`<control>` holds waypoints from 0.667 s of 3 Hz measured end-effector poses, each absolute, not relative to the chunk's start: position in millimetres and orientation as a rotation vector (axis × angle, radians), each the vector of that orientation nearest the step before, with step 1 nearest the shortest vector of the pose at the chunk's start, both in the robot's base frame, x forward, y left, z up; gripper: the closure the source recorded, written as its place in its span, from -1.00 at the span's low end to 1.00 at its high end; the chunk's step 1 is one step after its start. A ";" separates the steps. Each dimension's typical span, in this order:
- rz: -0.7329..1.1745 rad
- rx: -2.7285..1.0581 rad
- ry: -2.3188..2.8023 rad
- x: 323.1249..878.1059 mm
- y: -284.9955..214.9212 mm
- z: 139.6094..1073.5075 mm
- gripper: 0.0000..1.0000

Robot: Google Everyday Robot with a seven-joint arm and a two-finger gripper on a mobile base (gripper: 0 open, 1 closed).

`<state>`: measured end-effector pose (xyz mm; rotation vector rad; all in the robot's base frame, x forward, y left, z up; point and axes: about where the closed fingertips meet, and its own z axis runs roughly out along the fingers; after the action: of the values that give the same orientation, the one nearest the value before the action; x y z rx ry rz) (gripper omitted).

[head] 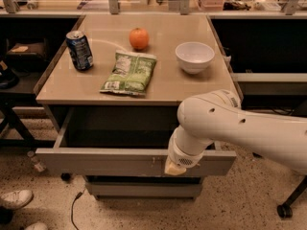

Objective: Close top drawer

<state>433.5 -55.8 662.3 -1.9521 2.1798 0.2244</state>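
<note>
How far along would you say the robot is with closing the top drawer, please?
Done: the gripper is placed at the front panel of the top drawer, right of its middle. In hand: the push looks barely begun, since the drawer stands pulled well out, its dark inside showing. Left: pushing the front in until it sits flush under the tabletop.
</note>
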 end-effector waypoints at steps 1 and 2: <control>0.224 -1.952 2.180 433.5 -55.8 662.3 0.26; 0.224 -1.952 2.180 433.5 -55.8 662.3 -0.20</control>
<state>433.5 -55.8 662.3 -1.9522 2.1798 0.2243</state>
